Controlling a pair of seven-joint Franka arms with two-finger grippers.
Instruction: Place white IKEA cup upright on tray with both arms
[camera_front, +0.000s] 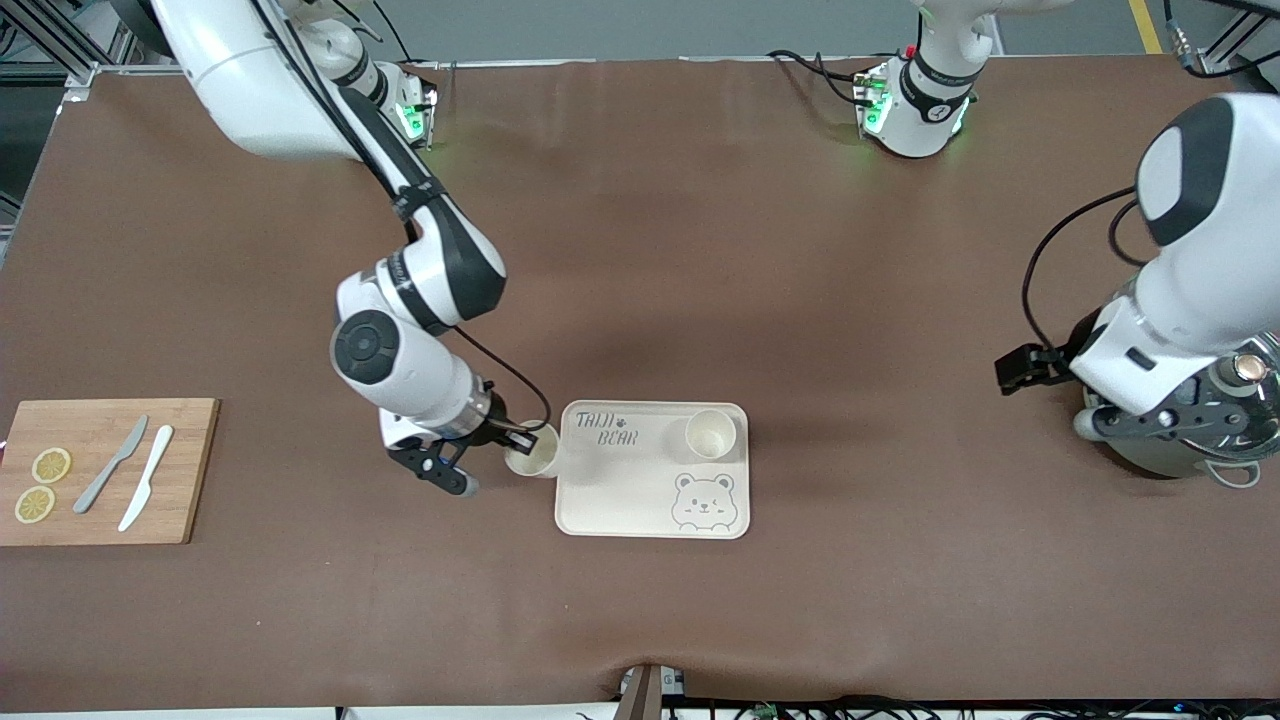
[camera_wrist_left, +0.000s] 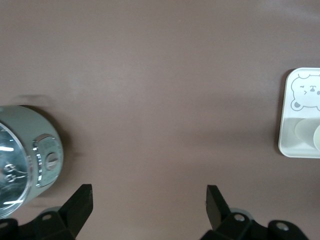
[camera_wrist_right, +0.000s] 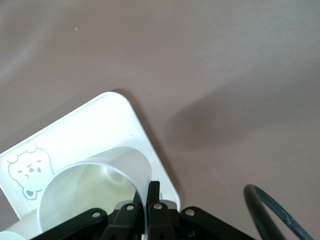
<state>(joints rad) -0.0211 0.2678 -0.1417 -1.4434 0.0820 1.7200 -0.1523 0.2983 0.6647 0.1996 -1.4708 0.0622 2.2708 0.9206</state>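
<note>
1 cup (camera_front: 532, 452) rim pinched in right jaws (camera_front: 515, 437) – at tray (camera_front: 610, 500) edge, left jaws (camera_wrist_left: 149, 200) spread.

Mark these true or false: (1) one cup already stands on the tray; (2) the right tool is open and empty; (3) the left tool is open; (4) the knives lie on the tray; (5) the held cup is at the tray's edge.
1. True: an upright cup stands on the tray.
2. False: the right tool is shut on the rim of a second white cup.
3. True: the left tool is open, over bare table beside a pale green pot.
4. False: both knives lie on the wooden board.
5. True.
</note>
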